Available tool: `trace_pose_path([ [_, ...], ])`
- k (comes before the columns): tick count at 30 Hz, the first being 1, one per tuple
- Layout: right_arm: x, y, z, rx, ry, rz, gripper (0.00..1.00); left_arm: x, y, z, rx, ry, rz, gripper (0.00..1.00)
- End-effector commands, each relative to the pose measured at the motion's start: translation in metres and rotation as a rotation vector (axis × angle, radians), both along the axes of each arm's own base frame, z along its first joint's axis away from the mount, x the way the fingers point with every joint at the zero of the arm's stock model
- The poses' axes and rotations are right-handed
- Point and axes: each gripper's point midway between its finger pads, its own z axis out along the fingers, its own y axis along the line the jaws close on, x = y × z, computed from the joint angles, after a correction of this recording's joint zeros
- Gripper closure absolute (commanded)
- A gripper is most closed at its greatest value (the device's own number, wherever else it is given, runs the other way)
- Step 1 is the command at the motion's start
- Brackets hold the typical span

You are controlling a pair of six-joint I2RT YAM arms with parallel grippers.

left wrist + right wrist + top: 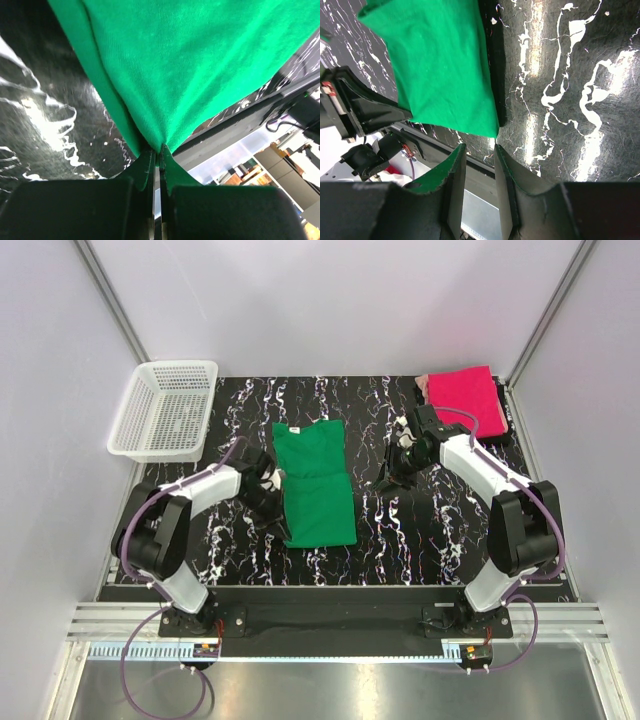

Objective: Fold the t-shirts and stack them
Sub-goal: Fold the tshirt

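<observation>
Green t-shirt, tiny unreadable neck label

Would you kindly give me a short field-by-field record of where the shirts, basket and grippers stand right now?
green t-shirt: folded into a narrow strip, mid-table, collar toward the far side
pink t-shirt: folded, far right corner
left gripper: shut on the green t-shirt's left edge
right gripper: open, holding nothing, just right of the green t-shirt
white mesh basket: far left corner
stack: begun in the far right corner; the green t-shirt is not yet on it
</observation>
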Motion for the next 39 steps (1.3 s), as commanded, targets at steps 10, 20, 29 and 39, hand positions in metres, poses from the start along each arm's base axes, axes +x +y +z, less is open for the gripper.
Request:
trace_pose_path([
  [10,0.009,0.006,0.020,0.038,-0.054,0.005,0.65,-0.015,0.004,0.022,-0.034,-0.068,-0.014,0.67],
  [20,0.017,0.006,0.033,0.033,-0.089,0.024,0.64,0.044,0.016,0.105,0.014,-0.331,0.094,0.36],
  [29,-0.008,0.022,0.029,0.054,-0.051,0.095,0.64,0.046,0.030,0.063,0.107,-0.369,0.248,0.48],
  [39,-0.071,0.009,0.013,0.046,-0.022,0.140,0.60,0.009,0.040,0.041,0.089,-0.359,0.288,0.42],
])
